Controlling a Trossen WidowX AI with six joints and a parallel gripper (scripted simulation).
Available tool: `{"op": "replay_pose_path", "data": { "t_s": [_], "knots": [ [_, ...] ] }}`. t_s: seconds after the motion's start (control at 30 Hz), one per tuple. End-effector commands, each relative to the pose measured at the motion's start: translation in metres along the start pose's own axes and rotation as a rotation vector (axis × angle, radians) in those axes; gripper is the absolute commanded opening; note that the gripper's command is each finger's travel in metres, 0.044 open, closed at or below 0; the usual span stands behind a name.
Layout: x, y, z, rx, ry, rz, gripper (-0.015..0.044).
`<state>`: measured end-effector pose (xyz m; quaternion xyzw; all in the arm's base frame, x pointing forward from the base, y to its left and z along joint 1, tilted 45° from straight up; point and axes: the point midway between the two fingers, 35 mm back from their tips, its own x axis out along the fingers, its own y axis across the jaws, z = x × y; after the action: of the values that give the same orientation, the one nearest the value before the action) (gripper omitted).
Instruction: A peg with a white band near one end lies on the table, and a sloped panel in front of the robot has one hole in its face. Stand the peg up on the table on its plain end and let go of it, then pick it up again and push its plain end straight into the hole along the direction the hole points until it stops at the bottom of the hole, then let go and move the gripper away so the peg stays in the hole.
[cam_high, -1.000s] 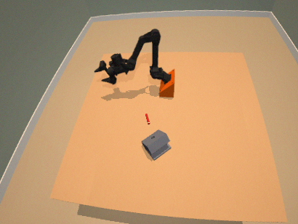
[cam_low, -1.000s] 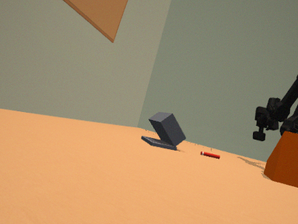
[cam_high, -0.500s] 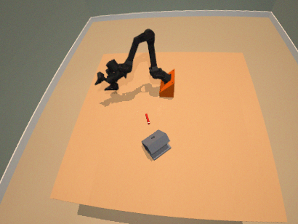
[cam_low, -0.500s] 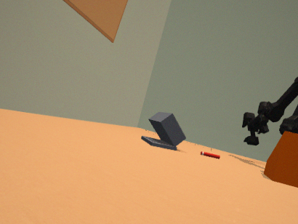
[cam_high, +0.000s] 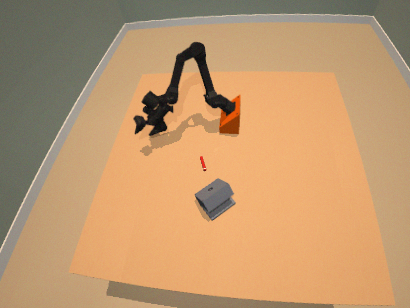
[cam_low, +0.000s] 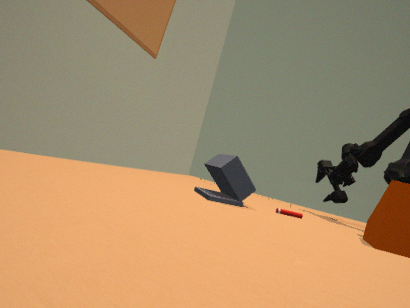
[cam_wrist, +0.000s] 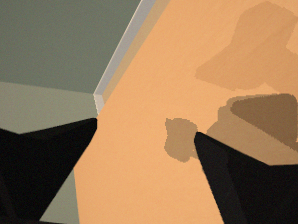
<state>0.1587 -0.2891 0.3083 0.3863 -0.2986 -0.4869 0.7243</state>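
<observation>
The red peg (cam_high: 203, 162) (cam_low: 291, 214) lies flat on the table (cam_high: 300, 210) (cam_low: 125, 240). Its white-banded end is the one nearer the grey sloped panel (cam_high: 216, 198) (cam_low: 233, 179). A dark hole (cam_high: 210, 189) shows in the panel's face in the top view; the exterior view does not show it. My gripper (cam_high: 144, 133) (cam_low: 321, 191) (cam_wrist: 146, 129) is open with nothing between its fingers. It hangs above the table, well to the left of the peg in the top view. The wrist view shows neither peg nor panel.
The orange wedge-shaped base (cam_high: 230, 126) (cam_low: 392, 220) stands under the arm, on the far side of the peg from the panel. The arm's shadow falls on the table between base and gripper. The table's left edge is near the gripper in the top view.
</observation>
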Motion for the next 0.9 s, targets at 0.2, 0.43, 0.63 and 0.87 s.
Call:
{"op": "replay_pose_path", "data": {
  "t_s": [0.2, 0.43, 0.63, 0.87],
  "knots": [
    [0.006, -0.003, -0.046, -0.146, 0.143, -0.057, 0.044],
    [0.007, -0.008, -0.076, -0.265, 0.237, -0.107, 0.044],
    [0.005, -0.015, -0.102, -0.387, 0.326, -0.148, 0.044],
    [-0.002, -0.023, -0.133, -0.549, 0.434, -0.189, 0.044]
  ]
}}
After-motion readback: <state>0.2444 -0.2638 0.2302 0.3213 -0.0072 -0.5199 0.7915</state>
